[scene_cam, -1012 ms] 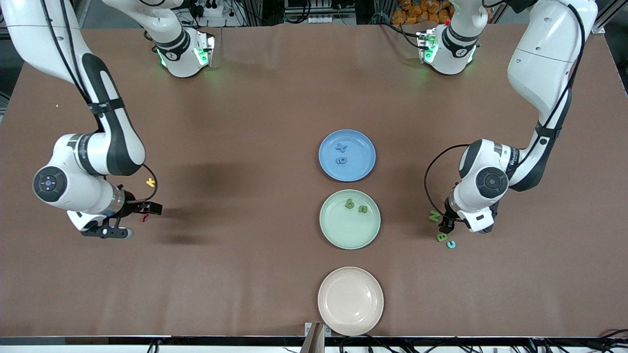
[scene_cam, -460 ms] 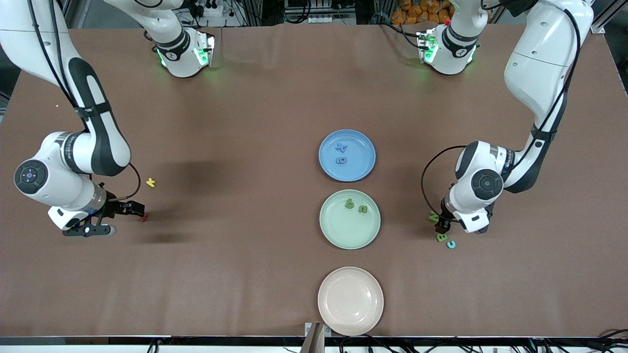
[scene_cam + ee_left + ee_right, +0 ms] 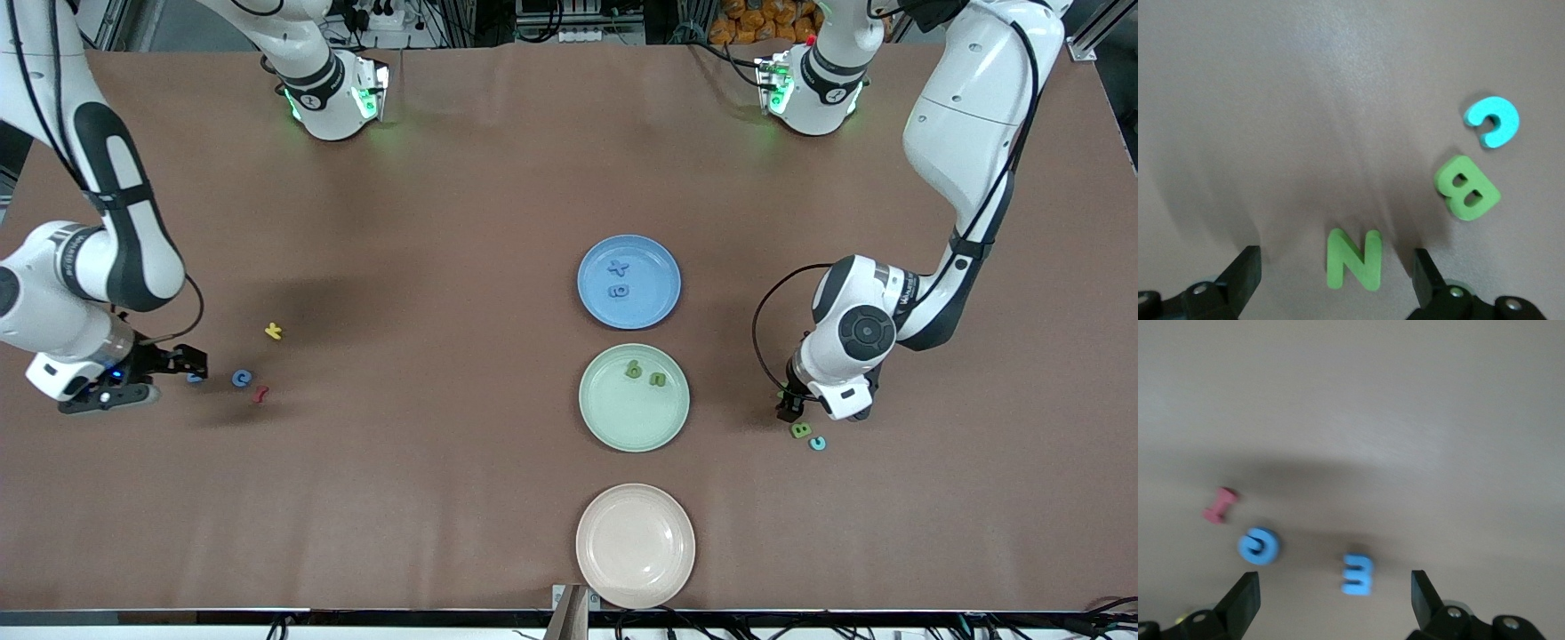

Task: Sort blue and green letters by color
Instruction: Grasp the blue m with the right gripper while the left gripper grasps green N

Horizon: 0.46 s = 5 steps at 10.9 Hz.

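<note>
- While its fingers stand wide apart and hold nothing, the left gripper (image 3: 1335,283) straddles the green N (image 3: 1353,259), evidently lined up to pinch it; the green B (image 3: 1467,187) lies at two o'clock from the N, the turquoise c (image 3: 1493,120) just past it
- Equally spread and empty, the right gripper (image 3: 1331,603) hangs over the blue 3 (image 3: 1358,574); a blue c (image 3: 1259,545) and a red letter (image 3: 1219,505) sit at ten o'clock
- Sorted letters already rest in the blue plate (image 3: 658,307) and green plate (image 3: 605,422)

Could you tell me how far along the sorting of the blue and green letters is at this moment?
Done: two blue letters lie in the blue plate, two green in the green plate. In hand: left gripper open around the green N; right gripper open over the blue 3. Left: those, green B and round blue letter.
</note>
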Each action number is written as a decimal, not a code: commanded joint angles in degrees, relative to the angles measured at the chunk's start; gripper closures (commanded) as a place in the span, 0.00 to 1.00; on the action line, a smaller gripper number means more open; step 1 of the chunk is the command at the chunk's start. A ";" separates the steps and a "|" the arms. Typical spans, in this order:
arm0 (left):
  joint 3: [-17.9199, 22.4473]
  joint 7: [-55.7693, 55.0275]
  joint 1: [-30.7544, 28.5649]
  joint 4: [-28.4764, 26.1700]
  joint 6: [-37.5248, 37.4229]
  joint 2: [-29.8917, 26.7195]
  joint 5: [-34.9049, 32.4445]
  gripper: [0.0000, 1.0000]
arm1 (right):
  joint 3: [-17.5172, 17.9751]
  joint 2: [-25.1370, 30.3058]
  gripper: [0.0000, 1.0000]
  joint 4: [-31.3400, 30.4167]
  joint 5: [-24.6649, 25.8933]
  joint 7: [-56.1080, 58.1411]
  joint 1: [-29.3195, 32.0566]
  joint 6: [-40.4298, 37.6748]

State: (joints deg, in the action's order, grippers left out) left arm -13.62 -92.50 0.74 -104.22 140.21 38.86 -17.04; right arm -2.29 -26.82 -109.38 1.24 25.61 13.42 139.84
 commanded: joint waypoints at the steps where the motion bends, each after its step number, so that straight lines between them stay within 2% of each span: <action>1: -0.09 -2.33 0.58 0.68 1.90 0.96 -1.15 0.00 | 0.70 -0.24 0.00 -2.07 0.26 1.20 3.18 3.32; 5: 0.00 -2.16 0.23 0.51 1.91 0.96 -1.33 0.00 | 0.09 -3.33 0.00 -2.85 -0.45 -5.01 3.54 6.32</action>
State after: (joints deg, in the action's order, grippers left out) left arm -13.65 -93.32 1.12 -104.21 141.67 39.30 -17.04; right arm -2.69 -29.28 -111.31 1.05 25.50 16.36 144.91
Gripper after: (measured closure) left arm 0.000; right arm 0.000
